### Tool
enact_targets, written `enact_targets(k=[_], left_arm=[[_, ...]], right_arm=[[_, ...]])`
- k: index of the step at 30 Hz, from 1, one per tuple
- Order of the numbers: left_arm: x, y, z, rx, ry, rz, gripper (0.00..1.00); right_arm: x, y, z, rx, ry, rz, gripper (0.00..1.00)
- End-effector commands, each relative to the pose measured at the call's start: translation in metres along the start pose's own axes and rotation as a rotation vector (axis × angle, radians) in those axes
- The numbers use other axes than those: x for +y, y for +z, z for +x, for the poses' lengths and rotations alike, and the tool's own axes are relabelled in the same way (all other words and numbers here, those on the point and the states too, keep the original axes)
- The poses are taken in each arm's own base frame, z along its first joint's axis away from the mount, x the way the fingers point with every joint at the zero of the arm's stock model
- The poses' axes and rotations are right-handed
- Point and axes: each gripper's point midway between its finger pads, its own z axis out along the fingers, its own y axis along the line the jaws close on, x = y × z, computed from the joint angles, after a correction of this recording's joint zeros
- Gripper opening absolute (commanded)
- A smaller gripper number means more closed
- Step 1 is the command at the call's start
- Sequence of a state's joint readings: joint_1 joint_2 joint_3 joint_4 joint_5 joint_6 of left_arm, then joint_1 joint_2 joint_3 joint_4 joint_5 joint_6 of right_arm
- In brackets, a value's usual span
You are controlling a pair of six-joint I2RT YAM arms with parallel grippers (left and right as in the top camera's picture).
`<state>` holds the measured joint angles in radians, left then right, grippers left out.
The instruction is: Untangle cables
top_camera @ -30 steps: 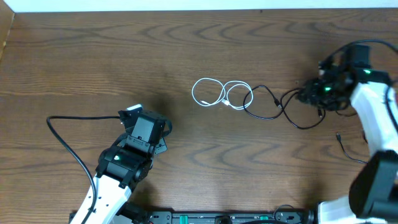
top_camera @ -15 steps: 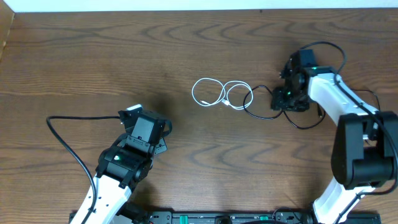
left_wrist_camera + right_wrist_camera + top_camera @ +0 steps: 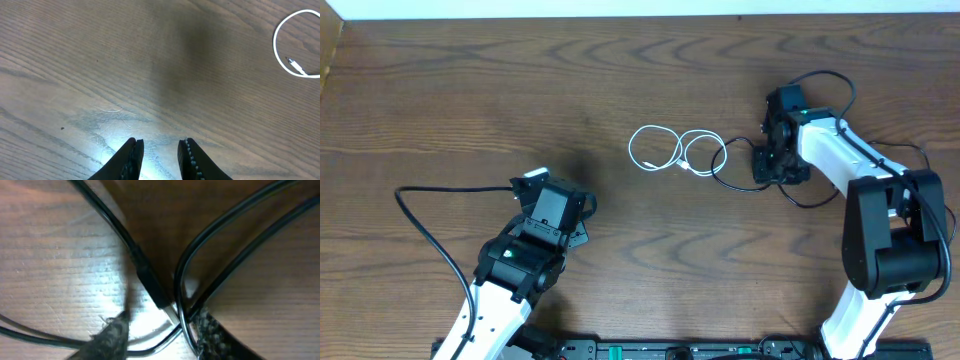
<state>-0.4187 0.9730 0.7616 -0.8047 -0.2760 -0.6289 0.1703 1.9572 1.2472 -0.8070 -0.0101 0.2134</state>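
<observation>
Right claw (image 3: pixel 160 330) has swung left, straddling the black cables (image 3: pixel 150 282).

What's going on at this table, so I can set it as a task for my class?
Thin cords are being untangled on a wooden table. The right claw sits low over the black cord, open, straddling its crossing strands and a plug. The white cord lies in two loops just beside that. The left claw is open above bare wood, away from the cords.

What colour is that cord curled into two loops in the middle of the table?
The white cable is plain white; it shows clearest in the overhead view.
</observation>
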Motion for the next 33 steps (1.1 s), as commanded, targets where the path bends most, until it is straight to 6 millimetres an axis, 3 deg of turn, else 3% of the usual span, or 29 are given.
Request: enact_targets(k=[1, 6, 12, 17, 20, 25, 28, 33], left_arm=[[0.003, -0.001, -0.005, -0.019, -0.011, -0.019, 0.29], [0.003, -0.001, -0.005, -0.019, -0.011, -0.019, 0.29], [0.003, -0.001, -0.005, -0.019, -0.011, -0.019, 0.29], [0.003, -0.001, -0.005, -0.018, -0.011, -0.019, 0.29], [0.003, -0.001, -0.005, -0.018, -0.011, -0.019, 0.29], [0.003, -0.001, -0.005, -0.019, -0.011, -0.019, 0.29], [0.003, -0.001, -0.005, -0.019, -0.011, -0.019, 0.29], [0.003, -0.001, -0.005, -0.019, -0.011, -0.019, 0.29]], right_arm=[[0.001, 0.011, 0.014, 0.067, 0.002, 0.025, 0.23], [-0.006, 0.009, 0.031, 0.135, 0.045, 0.053, 0.02], [-0.002, 0.006, 0.042, 0.182, 0.048, 0.022, 0.01], [0.016, -0.016, 0.031, 0.125, 0.055, -0.131, 0.01], [0.027, -0.045, 0.014, 0.025, 0.037, -0.263, 0.01], [0.037, -0.123, -0.014, -0.227, -0.013, -0.487, 0.01], [0.025, -0.185, -0.027, -0.433, -0.019, -0.563, 0.01], [-0.003, -0.246, -0.03, -0.652, -0.005, -0.547, 0.01]])
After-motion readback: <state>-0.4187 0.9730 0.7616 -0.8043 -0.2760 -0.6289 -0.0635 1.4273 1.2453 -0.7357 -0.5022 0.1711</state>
